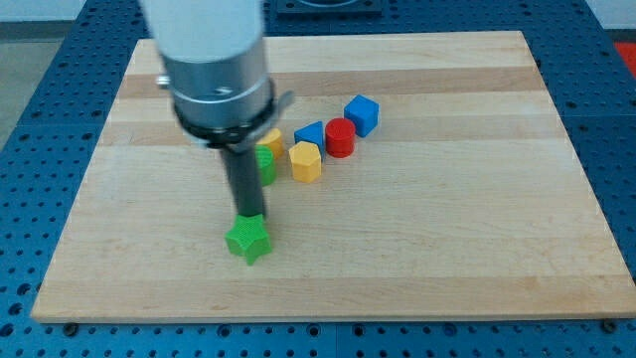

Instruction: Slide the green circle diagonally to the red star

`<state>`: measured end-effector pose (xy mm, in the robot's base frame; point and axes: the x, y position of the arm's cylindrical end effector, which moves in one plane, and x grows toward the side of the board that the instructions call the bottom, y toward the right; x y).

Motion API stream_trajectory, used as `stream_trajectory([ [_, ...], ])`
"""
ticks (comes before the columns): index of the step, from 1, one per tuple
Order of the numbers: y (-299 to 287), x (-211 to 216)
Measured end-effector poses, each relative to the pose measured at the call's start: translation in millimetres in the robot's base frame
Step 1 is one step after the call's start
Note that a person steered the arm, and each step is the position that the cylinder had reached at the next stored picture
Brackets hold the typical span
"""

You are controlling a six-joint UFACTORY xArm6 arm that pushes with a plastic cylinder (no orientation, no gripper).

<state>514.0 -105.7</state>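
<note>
A green block (267,165), rounded and likely the green circle, sits just right of my rod and is partly hidden by it. No red star shows; the arm's body may be hiding it. My tip (249,215) is at the top edge of a green star (247,240), below and slightly left of the green circle. A red cylinder (340,137) stands to the right in the cluster.
A yellow hexagon (306,161) lies right of the green circle. A second yellow block (271,139) is partly hidden by the arm. A blue triangle (311,133) and a blue cube (362,115) sit near the red cylinder. The wooden board (477,229) lies on a blue perforated table.
</note>
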Motion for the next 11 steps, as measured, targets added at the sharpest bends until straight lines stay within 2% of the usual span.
stream_trajectory([
  [1,-26.8,-15.9],
  [3,-30.6,-103.4],
  [4,0.8,-115.4],
  [5,51.4,-75.3],
  [6,54.5,-28.8],
  [7,47.0,-45.1],
  [9,7.3,-103.6],
  [10,-22.2,-85.5],
  [11,-23.1,-29.6],
])
